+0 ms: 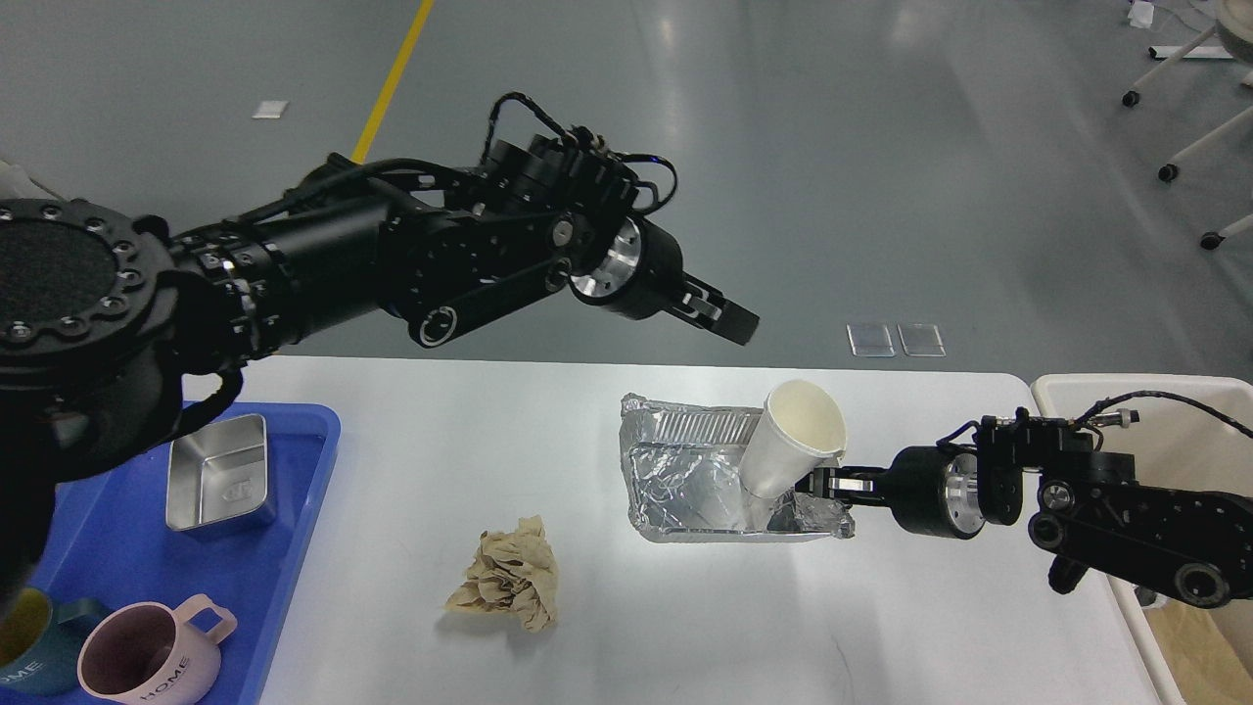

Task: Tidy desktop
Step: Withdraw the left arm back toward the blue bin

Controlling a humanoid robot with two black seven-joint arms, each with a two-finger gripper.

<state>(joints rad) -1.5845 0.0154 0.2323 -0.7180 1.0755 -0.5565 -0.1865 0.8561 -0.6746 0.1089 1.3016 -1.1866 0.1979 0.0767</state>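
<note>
My right gripper holds a crumpled foil tray (685,480) in the air over the white desktop's middle. A white paper cup (791,441) leans tilted in the tray's right end, its mouth up and to the right. A crumpled brown paper ball (509,576) lies in front and to the left of the tray. My left gripper (732,321) is empty and open in the air, above and left of the cup. My right gripper (820,482) is shut on the tray's right rim, just below the cup.
A blue plastic tray (303,470) at the left edge holds a small metal box (217,472), a pink mug (147,656) and a teal mug (24,641). A beige bin (1126,397) stands off the desktop's right edge.
</note>
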